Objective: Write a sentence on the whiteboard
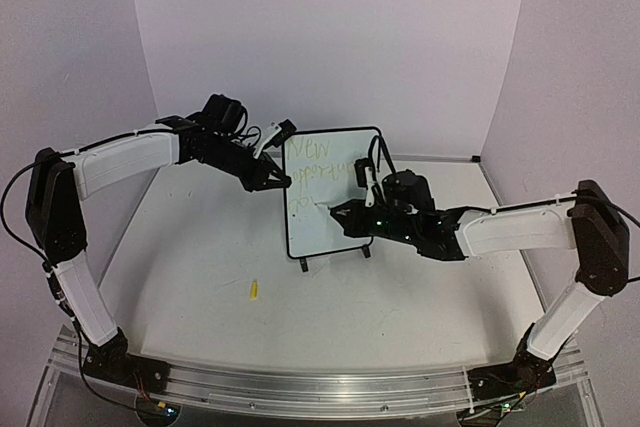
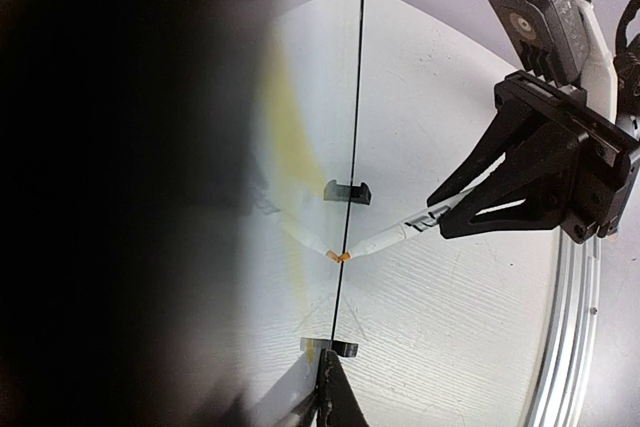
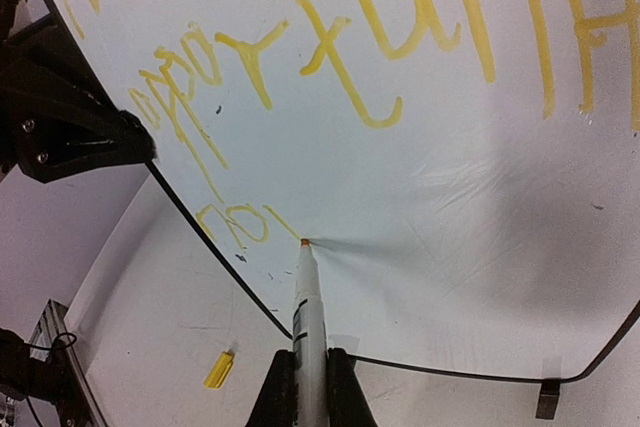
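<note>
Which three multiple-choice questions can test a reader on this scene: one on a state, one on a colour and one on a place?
1. The marker in the right gripper has its tip:
A. on the whiteboard
B. lifted clear of it
C. under a cap

2. The sentence is written in:
A. red
B. yellow
C. blue

3. The yellow cap lies:
A. behind the whiteboard
B. on the marker
C. on the table, in front of the whiteboard, toward the left arm

Answers:
1 A: the right wrist view shows the tip meeting the white surface.
2 B: every stroke is yellow.
3 C: the top view shows it alone on the table.
</note>
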`<state>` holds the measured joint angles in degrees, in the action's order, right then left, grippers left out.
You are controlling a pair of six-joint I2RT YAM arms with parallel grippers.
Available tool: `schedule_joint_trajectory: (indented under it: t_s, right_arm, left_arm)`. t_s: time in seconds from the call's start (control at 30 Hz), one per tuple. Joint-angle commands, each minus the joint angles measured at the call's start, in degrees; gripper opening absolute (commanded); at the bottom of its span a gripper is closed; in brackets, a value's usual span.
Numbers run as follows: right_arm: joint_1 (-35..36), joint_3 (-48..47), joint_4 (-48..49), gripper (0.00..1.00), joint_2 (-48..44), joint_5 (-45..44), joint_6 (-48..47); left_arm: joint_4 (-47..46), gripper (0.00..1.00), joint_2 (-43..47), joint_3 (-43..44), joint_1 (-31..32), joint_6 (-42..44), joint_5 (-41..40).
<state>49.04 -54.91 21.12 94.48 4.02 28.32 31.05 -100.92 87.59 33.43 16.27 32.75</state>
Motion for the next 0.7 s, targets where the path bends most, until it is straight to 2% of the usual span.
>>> schedule_joint_trajectory:
  t_s: [0.0,0.67]
  right_arm:
    - [-1.1,-2.4,1.5,0.0,-2.7,-4.0,-0.9]
    - [-1.5,-0.7,0.9,0.0,-1.6,-3.5,0.1]
  left_arm:
    - [3.9,0.0,1.0,-1.3,0.2,1.9,-5.5]
    - [3.8,0.0,0.9,-1.3,0.2,1.9,-5.5]
